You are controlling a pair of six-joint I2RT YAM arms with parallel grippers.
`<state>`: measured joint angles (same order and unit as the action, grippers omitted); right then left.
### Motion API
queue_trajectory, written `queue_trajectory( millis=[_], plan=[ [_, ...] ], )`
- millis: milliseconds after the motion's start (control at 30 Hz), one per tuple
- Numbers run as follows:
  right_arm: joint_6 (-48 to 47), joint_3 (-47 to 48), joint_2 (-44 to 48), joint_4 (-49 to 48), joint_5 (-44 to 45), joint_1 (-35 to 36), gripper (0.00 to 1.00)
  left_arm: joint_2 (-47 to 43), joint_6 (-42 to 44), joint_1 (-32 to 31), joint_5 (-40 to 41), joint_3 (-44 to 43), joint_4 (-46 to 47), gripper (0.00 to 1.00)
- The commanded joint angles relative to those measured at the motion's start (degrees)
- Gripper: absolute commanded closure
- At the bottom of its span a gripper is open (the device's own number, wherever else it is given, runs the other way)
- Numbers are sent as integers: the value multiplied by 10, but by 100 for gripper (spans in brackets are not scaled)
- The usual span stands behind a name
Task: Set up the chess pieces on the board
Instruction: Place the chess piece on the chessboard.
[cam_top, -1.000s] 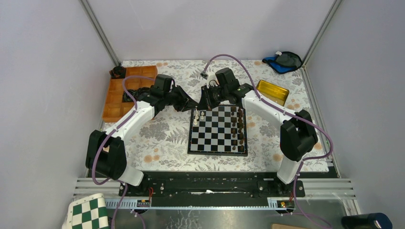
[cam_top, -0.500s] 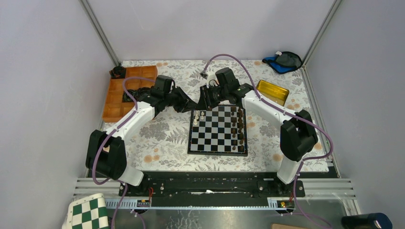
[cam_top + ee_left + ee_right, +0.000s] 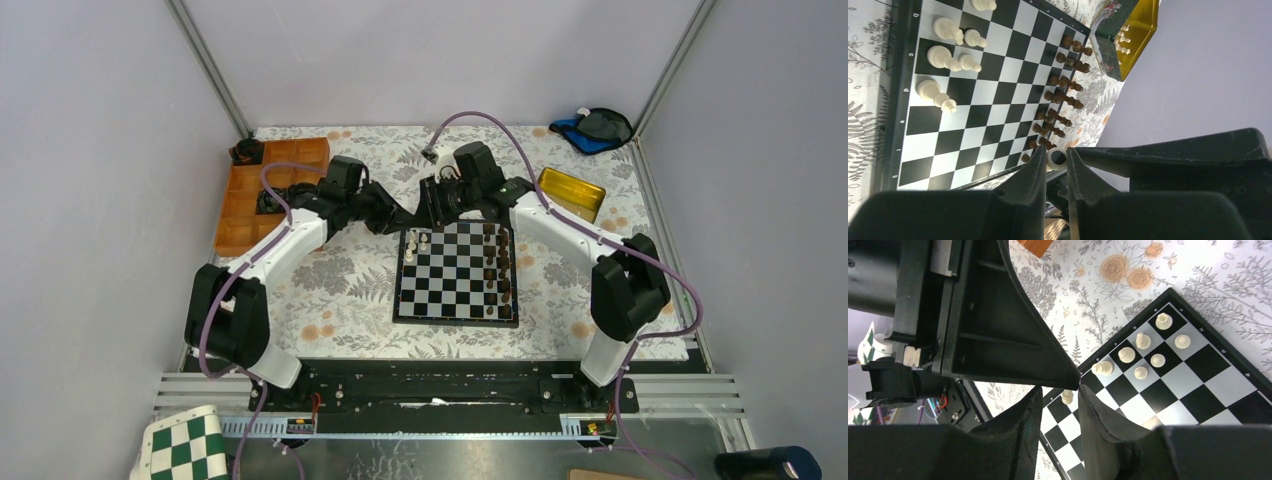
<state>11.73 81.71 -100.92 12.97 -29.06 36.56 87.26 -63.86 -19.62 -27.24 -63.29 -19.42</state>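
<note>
The board [image 3: 457, 272] lies mid-table; its black frame also shows in the left wrist view [image 3: 895, 90] and its squares in the right wrist view [image 3: 1198, 385]. Several white chess pieces [image 3: 418, 242] stand at its far left corner [image 3: 943, 57] [image 3: 1140, 357]. Both grippers meet above that corner. My left gripper [image 3: 406, 222] [image 3: 1055, 152] is shut on one white piece [image 3: 1056, 157], seen base-on. That same piece [image 3: 1067, 397] hangs between the parted fingers of my right gripper [image 3: 428, 206] [image 3: 1060, 390], which is open and not gripping it.
Dark brown pieces [image 3: 497, 265] line the board's right side. A yellow box [image 3: 571, 192] at the back right holds more white pieces [image 3: 1122, 39]. An orange compartment tray [image 3: 262, 190] sits at the back left. A green-and-white checkered board [image 3: 185, 445] lies below the rail.
My right gripper's jaws have opened off the white piece, which stays in the left gripper. Both arms have barely shifted.
</note>
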Motion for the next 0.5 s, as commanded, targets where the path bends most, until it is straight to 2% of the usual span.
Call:
queue_trajectory(
  millis=[0,233,467],
  plan=[
    [-10,-17,59,-82,46,4,61,18,-45,19,-40,-27,25,100],
    [3,-94,102,-197,104,2,60,38,-156,71,-90,-3,120,100],
    [30,-141,101,-283,124,1,61,56,-237,100,-122,17,199,100]
  ],
)
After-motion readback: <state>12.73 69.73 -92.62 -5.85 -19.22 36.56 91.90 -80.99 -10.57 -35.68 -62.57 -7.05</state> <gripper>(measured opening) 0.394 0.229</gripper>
